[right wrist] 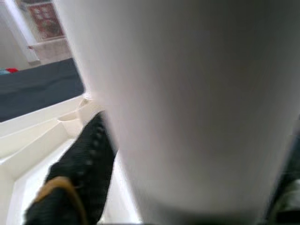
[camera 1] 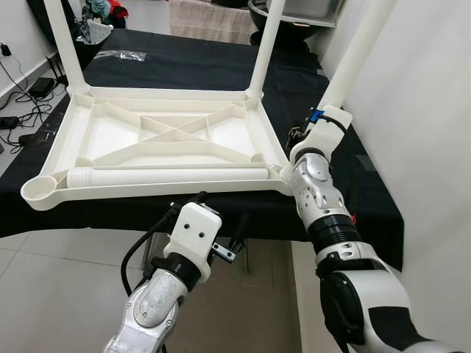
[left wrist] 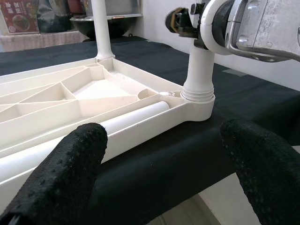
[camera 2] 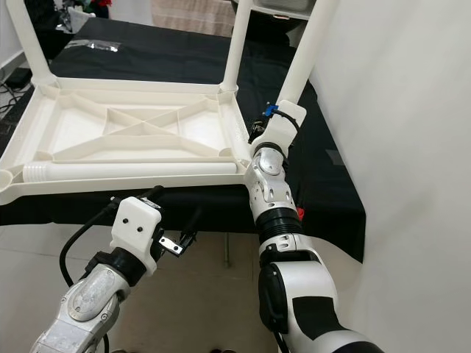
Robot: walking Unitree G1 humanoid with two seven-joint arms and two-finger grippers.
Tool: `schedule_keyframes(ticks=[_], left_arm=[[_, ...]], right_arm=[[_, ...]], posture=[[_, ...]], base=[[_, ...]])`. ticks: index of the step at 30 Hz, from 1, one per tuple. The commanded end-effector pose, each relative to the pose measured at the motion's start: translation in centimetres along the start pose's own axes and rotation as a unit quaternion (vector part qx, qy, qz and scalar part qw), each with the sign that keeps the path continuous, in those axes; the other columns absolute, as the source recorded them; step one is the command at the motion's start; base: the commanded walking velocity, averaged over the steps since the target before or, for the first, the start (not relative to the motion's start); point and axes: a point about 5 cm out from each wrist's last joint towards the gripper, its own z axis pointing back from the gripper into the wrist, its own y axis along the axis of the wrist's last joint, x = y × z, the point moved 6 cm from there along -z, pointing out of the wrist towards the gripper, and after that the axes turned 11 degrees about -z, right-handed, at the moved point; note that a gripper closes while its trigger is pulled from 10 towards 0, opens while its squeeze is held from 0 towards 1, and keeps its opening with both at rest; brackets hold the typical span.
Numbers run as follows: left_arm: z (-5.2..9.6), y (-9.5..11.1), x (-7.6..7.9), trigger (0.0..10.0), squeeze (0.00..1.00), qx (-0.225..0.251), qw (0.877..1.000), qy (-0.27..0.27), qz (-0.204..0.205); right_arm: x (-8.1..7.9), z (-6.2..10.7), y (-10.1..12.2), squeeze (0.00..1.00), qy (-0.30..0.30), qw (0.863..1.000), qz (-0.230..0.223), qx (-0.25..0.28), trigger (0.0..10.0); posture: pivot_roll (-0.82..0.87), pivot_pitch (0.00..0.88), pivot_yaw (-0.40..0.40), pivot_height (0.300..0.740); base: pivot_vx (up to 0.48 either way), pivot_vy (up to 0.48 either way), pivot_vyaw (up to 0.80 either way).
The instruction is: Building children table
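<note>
A white plastic children's table (camera 1: 147, 132) lies upside down on a black-covered bench. Two legs stand in its far corners (camera 1: 266, 44) (camera 1: 62, 44). A third leg (camera 1: 360, 55) stands tilted in the near right corner socket (left wrist: 199, 96), and my right gripper (camera 1: 315, 121) is shut around it; one black finger (right wrist: 79, 178) presses its side. A loose leg (camera 1: 169, 176) lies inside the tabletop along the near rim. The near left socket (camera 1: 40, 189) holds nothing. My left gripper (left wrist: 164, 164) hangs open just below the near rim, nothing between its fingers (left wrist: 61, 173).
The black bench cover (camera 1: 184, 70) reaches past the table on all sides. A white wall (camera 1: 427, 110) runs close along the right. Cables and plugs (camera 1: 22, 95) lie on the floor at left. A clear plastic bag (camera 1: 121, 55) rests on the cover behind.
</note>
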Motion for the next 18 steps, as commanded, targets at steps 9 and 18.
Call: schedule_keyframes(ticks=[9,18], left_arm=[[0.9,-2.4,0.7,10.0,0.0,-0.058,0.998,-0.029,0.01],[1.2,-5.0,-2.6,10.0,0.0,-0.113,0.993,0.016,-0.02]], right_arm=[[-5.9,2.1,-1.5,0.0,0.309,0.947,-0.025,-0.087,10.0],[-8.6,5.1,0.3,0.0,0.497,0.859,-0.045,-0.116,10.0]], posture=[[0.12,0.149,-0.147,0.74],[0.12,0.152,-0.148,0.74]], base=[[0.0,0.0,0.0],[0.0,0.0,0.0]])
